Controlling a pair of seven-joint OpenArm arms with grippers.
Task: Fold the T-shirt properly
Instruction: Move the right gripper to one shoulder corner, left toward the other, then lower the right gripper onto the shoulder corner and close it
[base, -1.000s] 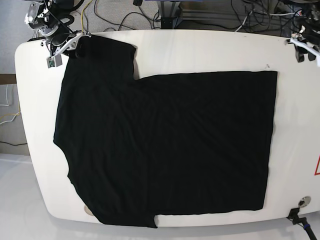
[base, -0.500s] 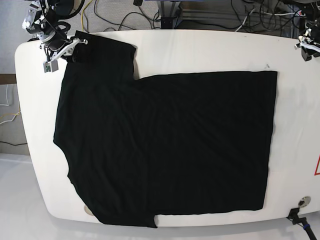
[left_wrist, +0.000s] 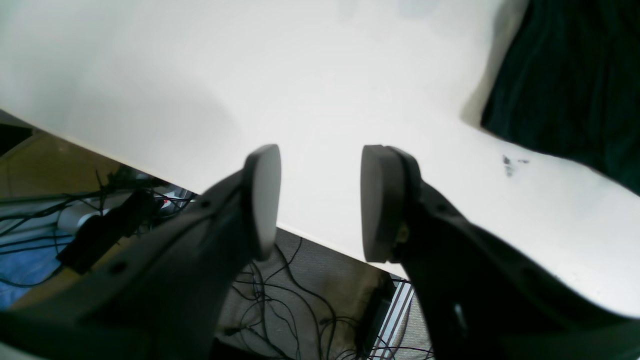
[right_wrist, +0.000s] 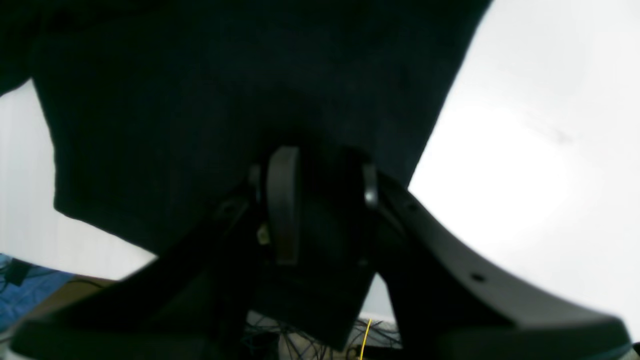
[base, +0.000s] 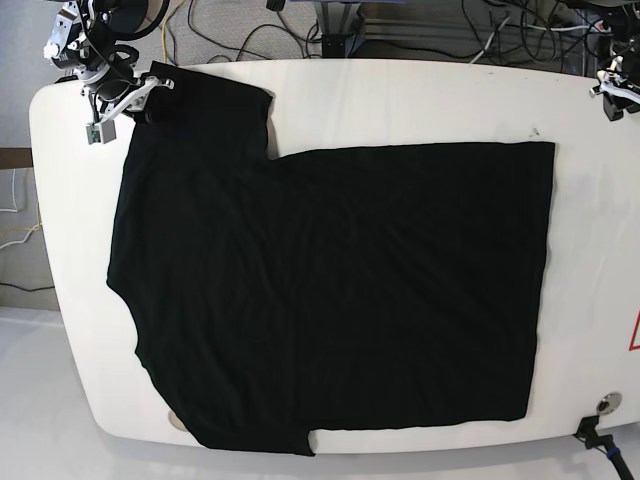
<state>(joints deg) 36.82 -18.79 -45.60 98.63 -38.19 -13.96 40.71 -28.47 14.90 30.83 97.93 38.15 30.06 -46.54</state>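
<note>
The black T-shirt (base: 330, 290) lies spread flat on the white table (base: 400, 100), with no print showing. One sleeve (base: 205, 115) reaches toward the far left corner. My right gripper (base: 128, 98) sits at that sleeve's outer corner. In the right wrist view its jaws stand apart around my right gripper's midpoint (right_wrist: 325, 200), with the sleeve's black fabric (right_wrist: 225, 100) lying beneath them. My left gripper (base: 615, 98) hovers at the far right table edge, away from the shirt. In the left wrist view it (left_wrist: 320, 200) is open and empty, with the shirt's corner (left_wrist: 575, 85) off to the right.
Cables (base: 420, 25) and a metal stand lie behind the table's far edge. A small dark mark (left_wrist: 509, 165) is on the table near the shirt's corner. A round fitting (base: 606, 405) sits at the near right corner. A red marking (base: 634, 335) shows at the right edge.
My right gripper has stayed nearly in place at the sleeve corner, and the corner looks unchanged. My left gripper has drawn back toward the far right edge.
</note>
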